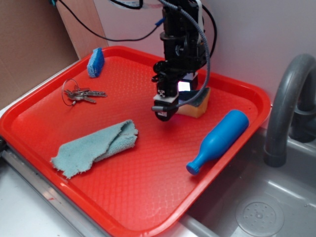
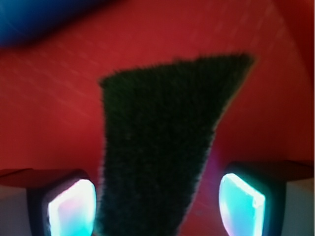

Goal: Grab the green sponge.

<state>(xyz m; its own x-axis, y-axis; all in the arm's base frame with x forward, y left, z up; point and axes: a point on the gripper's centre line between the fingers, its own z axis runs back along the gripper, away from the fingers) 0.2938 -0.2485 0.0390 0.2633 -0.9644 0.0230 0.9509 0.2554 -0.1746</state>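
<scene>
The green sponge (image 1: 197, 104), yellow foam with a dark scouring top, sits on the red tray (image 1: 148, 197) at the back middle, partly hidden by my arm. In the wrist view its dark top (image 2: 162, 142) fills the centre and runs between my fingers. My gripper (image 1: 170, 109) is low over the sponge's near end, its jaws open on either side of it. The left pad (image 2: 74, 206) is close to the sponge's edge. The right pad (image 2: 241, 201) stands apart from it with red tray showing between.
A blue bottle (image 1: 218, 140) lies on the tray at the right, near its edge. A light blue-green cloth (image 1: 94, 147) lies front left. Keys (image 1: 81, 95) and a small blue sponge (image 1: 95, 62) lie at back left. A grey faucet (image 1: 286, 108) and sink are right.
</scene>
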